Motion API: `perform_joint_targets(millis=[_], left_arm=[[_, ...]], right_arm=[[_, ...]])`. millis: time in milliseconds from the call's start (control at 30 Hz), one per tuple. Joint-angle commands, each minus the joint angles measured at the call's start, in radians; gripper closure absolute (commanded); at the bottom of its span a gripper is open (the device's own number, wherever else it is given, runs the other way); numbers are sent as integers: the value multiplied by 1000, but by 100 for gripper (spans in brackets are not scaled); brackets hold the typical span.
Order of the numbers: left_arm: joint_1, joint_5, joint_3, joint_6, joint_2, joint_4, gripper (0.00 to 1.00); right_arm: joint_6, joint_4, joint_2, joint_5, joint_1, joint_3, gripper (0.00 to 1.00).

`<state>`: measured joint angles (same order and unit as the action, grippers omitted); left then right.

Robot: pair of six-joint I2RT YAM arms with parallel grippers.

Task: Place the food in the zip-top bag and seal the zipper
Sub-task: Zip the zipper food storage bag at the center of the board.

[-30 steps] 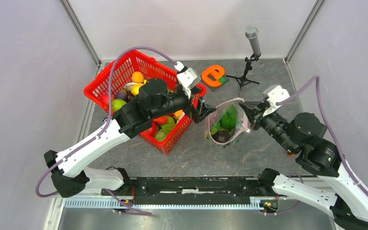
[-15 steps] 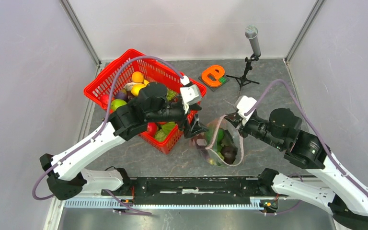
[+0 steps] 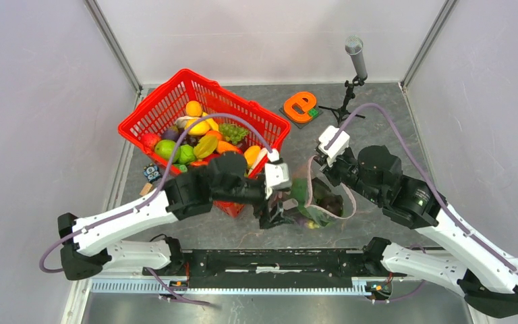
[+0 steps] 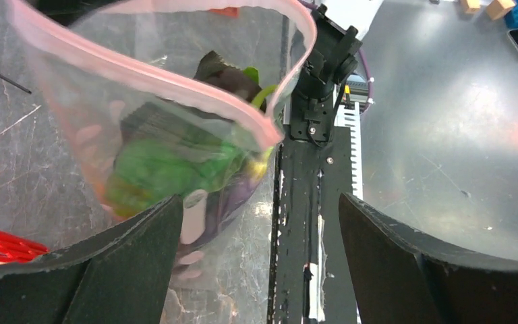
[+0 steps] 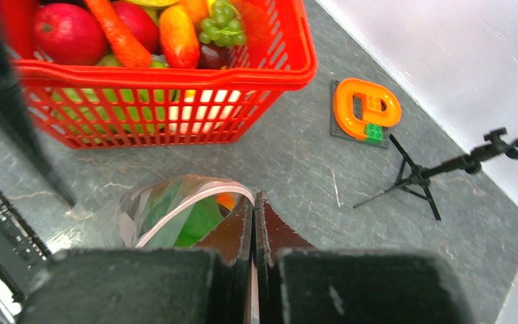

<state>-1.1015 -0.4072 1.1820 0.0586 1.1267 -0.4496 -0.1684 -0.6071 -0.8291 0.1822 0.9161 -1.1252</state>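
Zip-top bag held green food; right gripper pinched tight on its zipper; left gripper gaped wide, gripping nothing.

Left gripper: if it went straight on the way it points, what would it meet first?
Probably the zip-top bag: its clear wall lies just ahead of the open left gripper, though depth is unclear.
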Motion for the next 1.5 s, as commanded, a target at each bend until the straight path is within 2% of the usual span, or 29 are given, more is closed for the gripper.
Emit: perform_joint_targets(millis=[0,133,267,433,567,633,733,867,1233,1300,1367,1467], left_arm=[[-121,260,-130,-40,-58,312,10],[-188,450,-189,27,-19,423,10],[-208,508,-187,107,13,485,15],[-213,568,-199,143,35,523,29],[-219,567,-196,169,46,473,40],[-219,548,-198,170,41,457,40],[-219,517,-189,175,42,417,33],[-221,512,-174,189,76,405,34],[-222,609,-211,182,78,575,65],[-222,603,-211,181,74,587,74],[-222,598,-208,180,73,588,78],[-222,609,-211,183,66,584,92]], right_arm=[[52,87,-6,116,2,-28,100],[46,97,-20,81,-4,-16,100],[39,99,-28,82,-9,-18,100],[34,109,-32,80,-22,-20,100],[26,113,-34,76,-34,-19,100],[23,113,-39,73,-42,-22,100],[20,118,-43,59,-57,-24,100],[20,129,-48,33,-72,-20,100],[20,140,-46,-18,-92,5,100],[19,144,-46,-26,-95,14,100],[17,149,-44,-29,-95,27,100],[13,152,-39,-27,-97,40,100]])
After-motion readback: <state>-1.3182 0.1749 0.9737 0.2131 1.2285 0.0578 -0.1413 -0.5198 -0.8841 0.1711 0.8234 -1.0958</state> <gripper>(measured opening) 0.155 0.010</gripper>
